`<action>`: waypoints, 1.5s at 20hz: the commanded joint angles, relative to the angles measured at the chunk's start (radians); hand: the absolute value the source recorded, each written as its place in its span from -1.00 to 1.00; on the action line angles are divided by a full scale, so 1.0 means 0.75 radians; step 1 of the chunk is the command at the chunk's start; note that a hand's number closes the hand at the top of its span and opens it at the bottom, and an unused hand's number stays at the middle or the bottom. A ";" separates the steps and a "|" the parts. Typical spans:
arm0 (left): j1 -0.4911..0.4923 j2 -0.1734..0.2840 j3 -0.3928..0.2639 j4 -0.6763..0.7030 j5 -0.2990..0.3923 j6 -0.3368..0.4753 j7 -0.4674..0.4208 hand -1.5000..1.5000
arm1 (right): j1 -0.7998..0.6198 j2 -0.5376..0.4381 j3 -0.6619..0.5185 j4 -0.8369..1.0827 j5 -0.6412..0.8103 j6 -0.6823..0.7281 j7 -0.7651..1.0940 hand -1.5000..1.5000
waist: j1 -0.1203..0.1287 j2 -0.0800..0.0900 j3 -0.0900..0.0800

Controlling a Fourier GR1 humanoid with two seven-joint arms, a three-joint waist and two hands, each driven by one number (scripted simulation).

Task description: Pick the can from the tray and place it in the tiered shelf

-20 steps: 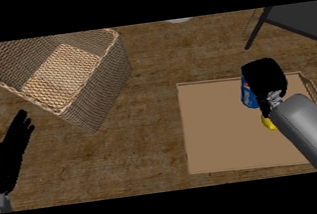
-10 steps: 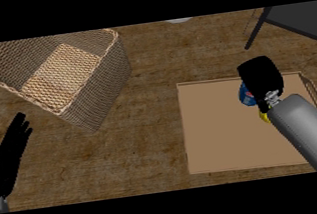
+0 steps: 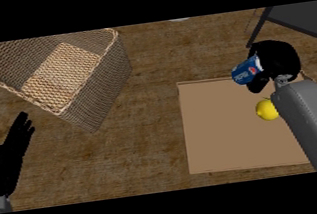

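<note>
A blue cylindrical soda can with a white-and-red logo (image 3: pixel 247 71) sits tilted in the curled fingers of the robot's black right hand (image 3: pixel 274 61), at the upper right of the frame over the top edge of the flat tan rectangular tray (image 3: pixel 225 135). A small yellow round fruit (image 3: pixel 267 109) lies on the tray just below the hand, beside the grey forearm. The dark-framed tiered shelf (image 3: pixel 306 21) shows only in part at the upper right corner, close behind the hand. The can leans on its side in the grasp, so it may well tip over when set on a tier, and the near shelf leg could catch the hand. At the lower left, the black left hand (image 3: pixel 8 159) rests open, fingers up, below the woven wicker basket (image 3: pixel 68 78).
</note>
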 commanded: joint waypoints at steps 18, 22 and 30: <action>-0.027 -0.051 0.016 0.049 -0.029 0.005 0.001 0.00 | -0.121 -0.029 -0.432 -0.982 -0.465 0.323 0.503 1.00 | -0.030 -0.012 -0.002; -0.025 -0.042 0.012 -0.026 -0.048 0.004 0.059 0.00 | -0.121 -0.104 -0.504 -1.026 -0.515 0.327 0.498 1.00 | -0.015 -0.007 -0.001; -0.030 -0.055 0.031 -0.008 -0.044 -0.010 0.035 0.00 | -0.314 -0.267 -0.455 -1.039 -0.406 0.384 0.648 1.00 | -0.011 -0.007 -0.002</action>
